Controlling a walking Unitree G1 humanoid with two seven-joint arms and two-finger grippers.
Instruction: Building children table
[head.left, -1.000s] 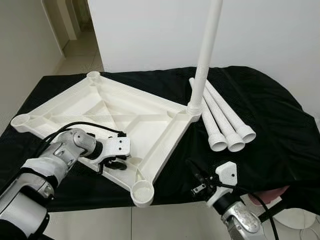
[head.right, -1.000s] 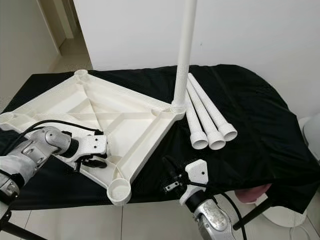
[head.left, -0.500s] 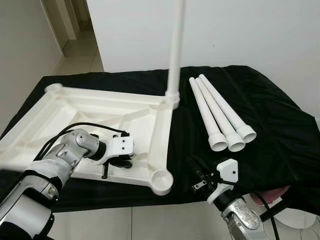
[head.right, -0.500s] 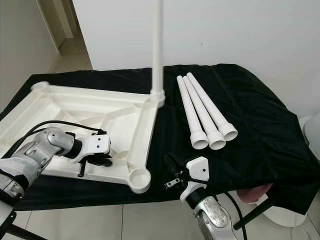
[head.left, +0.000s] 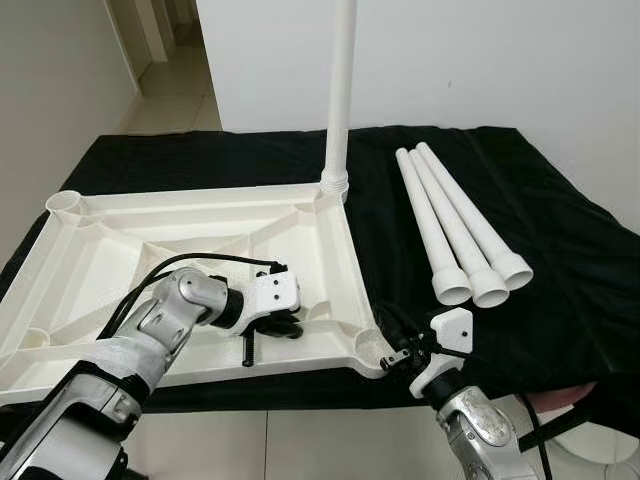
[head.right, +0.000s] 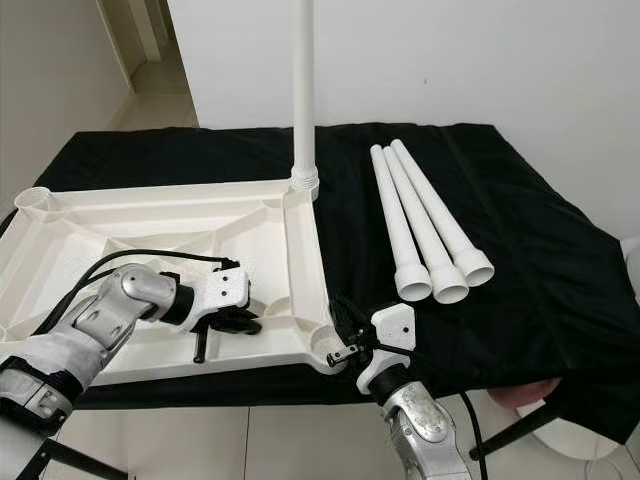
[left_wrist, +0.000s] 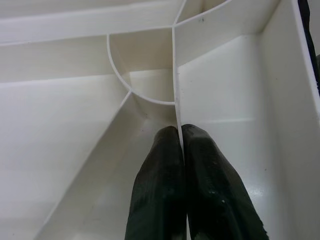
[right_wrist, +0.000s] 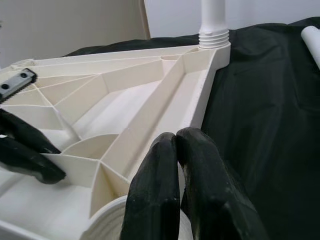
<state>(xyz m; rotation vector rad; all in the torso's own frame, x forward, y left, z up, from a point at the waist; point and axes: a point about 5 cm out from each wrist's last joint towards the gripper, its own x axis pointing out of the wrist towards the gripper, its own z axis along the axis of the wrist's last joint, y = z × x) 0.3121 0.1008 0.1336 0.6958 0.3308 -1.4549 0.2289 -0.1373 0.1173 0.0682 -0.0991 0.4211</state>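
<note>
My left gripper (head.left: 268, 322) pinches a rib of the white plastic ribbed tabletop (head.left: 150, 250); right gripper (head.left: 398, 352), pressed together, nudges its corner socket (head.left: 368, 343). I'd turn slowly, sparing the upright leg (head.left: 340, 95).

Soft, even daylight fills the room; the white tabletop (head.left: 190, 235) reads bright against the black cloth (head.left: 560, 250), which swallows most detail. Faint shadows sit inside the tabletop's ribs and under its near edge. Head views are sharp, without blur. In the wrist views the black fingers (left_wrist: 200, 190) closest to the lens are soft, with a small glare spot just beside them
</note>
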